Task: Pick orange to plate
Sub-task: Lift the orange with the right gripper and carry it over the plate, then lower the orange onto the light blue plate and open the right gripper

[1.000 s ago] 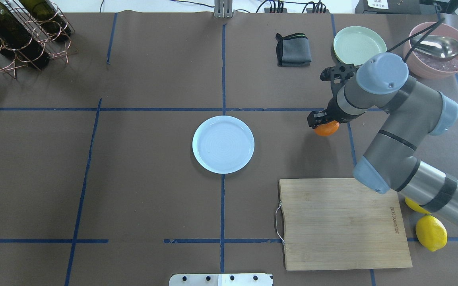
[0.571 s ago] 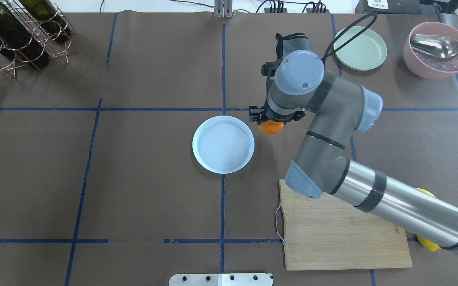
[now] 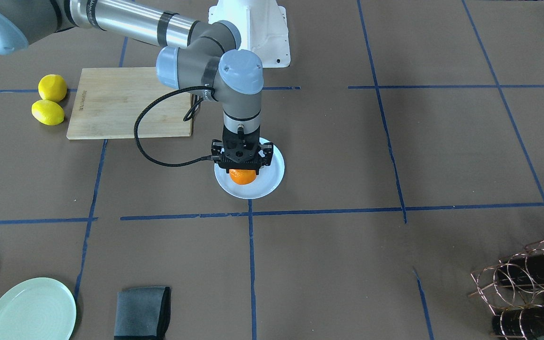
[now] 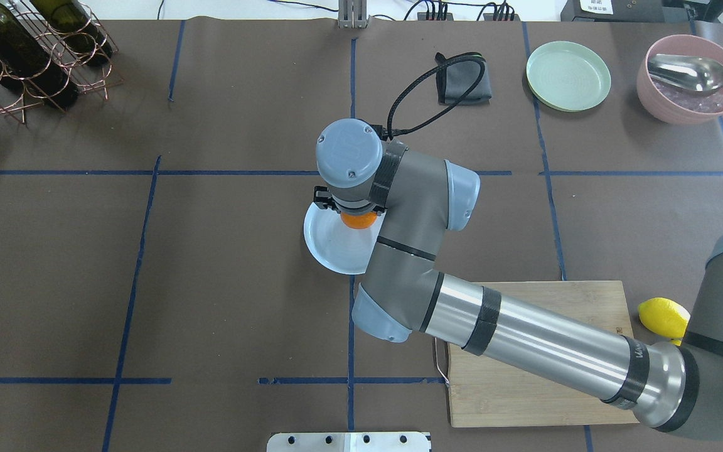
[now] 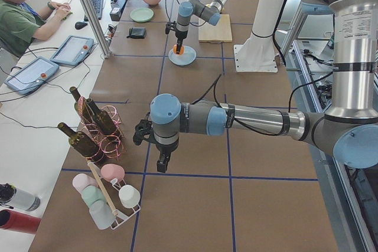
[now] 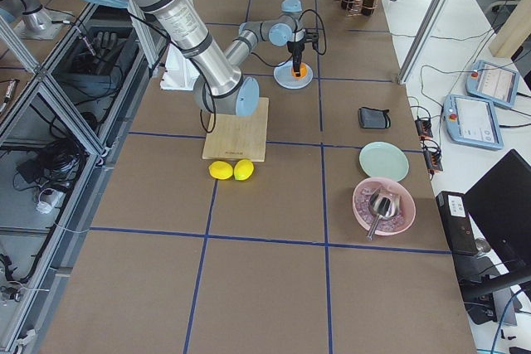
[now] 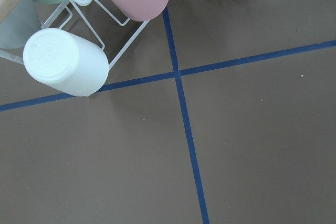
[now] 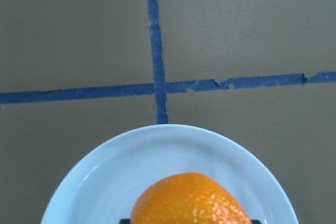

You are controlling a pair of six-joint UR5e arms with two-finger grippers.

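Nearly done: the left gripper (image 5: pixel 163 160) hangs well apart, its jaws unreadable. The right gripper (image 3: pixel 242 171) pinches the orange (image 3: pixel 242 177) over the plate (image 3: pixel 272 174), just one o'clock of centre overhead. Only the release remains, I judge.

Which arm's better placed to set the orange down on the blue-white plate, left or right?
Right. The right gripper is shut on the orange directly over the plate, so it likely only needs to lower and open. The left gripper hangs far off, near the cup rack.
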